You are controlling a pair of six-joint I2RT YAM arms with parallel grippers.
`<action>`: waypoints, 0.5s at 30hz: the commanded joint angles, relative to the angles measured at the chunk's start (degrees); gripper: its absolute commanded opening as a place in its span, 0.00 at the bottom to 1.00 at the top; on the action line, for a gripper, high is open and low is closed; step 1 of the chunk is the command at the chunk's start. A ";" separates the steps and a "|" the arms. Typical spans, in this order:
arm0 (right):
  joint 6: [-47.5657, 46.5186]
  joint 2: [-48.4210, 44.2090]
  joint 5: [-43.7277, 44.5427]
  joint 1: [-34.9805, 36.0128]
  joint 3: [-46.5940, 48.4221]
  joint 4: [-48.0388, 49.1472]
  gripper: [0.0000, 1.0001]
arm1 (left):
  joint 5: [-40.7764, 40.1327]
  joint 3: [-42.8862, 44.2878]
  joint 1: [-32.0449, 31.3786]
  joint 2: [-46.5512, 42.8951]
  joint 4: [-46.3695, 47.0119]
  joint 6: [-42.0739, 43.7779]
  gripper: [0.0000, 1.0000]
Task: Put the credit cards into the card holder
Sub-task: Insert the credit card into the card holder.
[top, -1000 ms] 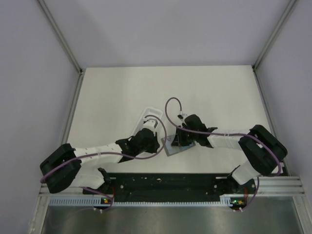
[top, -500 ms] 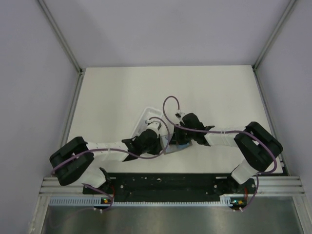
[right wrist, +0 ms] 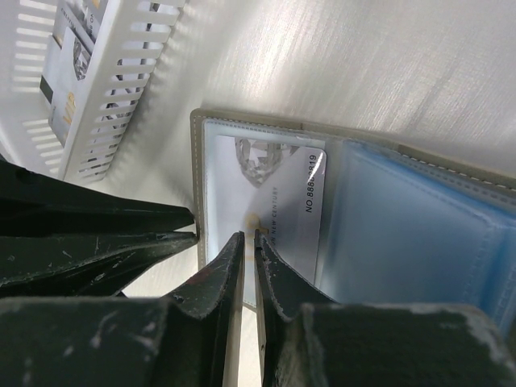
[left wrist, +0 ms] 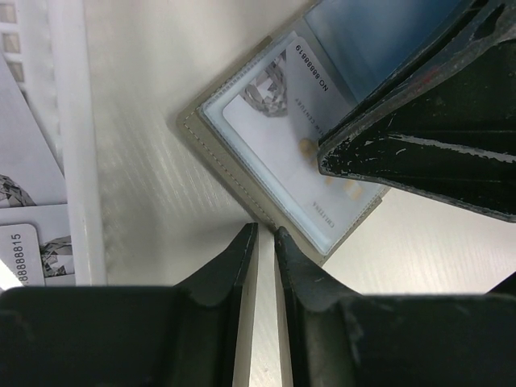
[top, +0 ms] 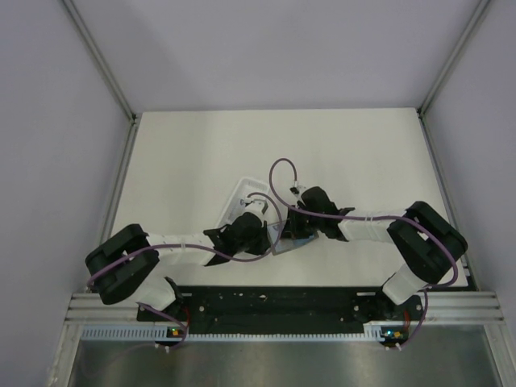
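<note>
The left pincer (left wrist: 260,230), nearly clenched with nothing visible in it, has been sliding right from the white tray (left wrist: 76,137) and is now nosing the card holder (left wrist: 211,153), which is lying open on the counter (left wrist: 145,185). The right pincer (right wrist: 248,235), likewise clenched, is staying over a credit card (right wrist: 274,193) already pocketed. Others are waiting in the tray.
</note>
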 commanded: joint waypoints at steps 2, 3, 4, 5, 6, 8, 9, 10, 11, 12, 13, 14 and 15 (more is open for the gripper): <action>-0.88 1.15 1.79 0.76 0.65 -2.54 0.10 | -0.94 0.70 -0.19 -0.91 1.99 -0.65 0.22; -0.79 1.15 1.78 0.76 0.65 -2.54 0.10 | -1.03 0.87 -0.19 -0.83 1.82 -0.65 0.22; -0.79 1.06 1.78 0.76 0.65 -2.54 0.10 | -1.12 1.14 -0.19 -0.65 1.73 -0.65 0.23; -0.79 1.06 1.78 0.76 0.65 -2.54 0.10 | -1.03 1.31 -0.19 -0.39 1.82 -0.65 0.23; -0.79 1.06 1.70 0.76 0.65 -2.54 0.10 | -1.03 1.58 -0.19 0.13 1.90 -0.65 0.23; -0.88 0.98 1.70 0.76 0.65 -2.71 0.10 | -0.95 2.10 -0.19 1.10 1.99 -0.56 0.24; -0.79 0.98 1.78 0.76 0.73 -2.80 0.10 | -0.95 2.37 -0.19 1.37 1.91 -0.65 0.24; -0.79 0.80 1.78 0.76 0.65 -2.89 0.10 | -0.95 2.37 -0.19 1.81 1.99 -0.65 0.24; -0.79 0.71 1.78 0.76 0.65 -2.89 0.10 | -1.03 2.72 -0.19 2.24 1.99 -0.47 0.24; -0.88 0.62 1.78 0.76 0.73 -2.98 0.10 | -1.29 2.89 -0.19 2.68 1.65 -0.30 0.24; -0.88 0.54 1.78 0.76 0.82 -3.15 0.10 | -1.47 3.07 -0.19 3.04 1.29 -0.30 0.23; -0.88 0.19 1.70 0.76 0.91 -3.24 0.10 | -1.56 3.16 -0.19 3.48 1.03 -0.12 0.23; -0.88 -0.16 1.61 0.76 1.00 -3.42 0.10 | -1.65 3.33 -0.28 3.74 0.85 0.05 0.22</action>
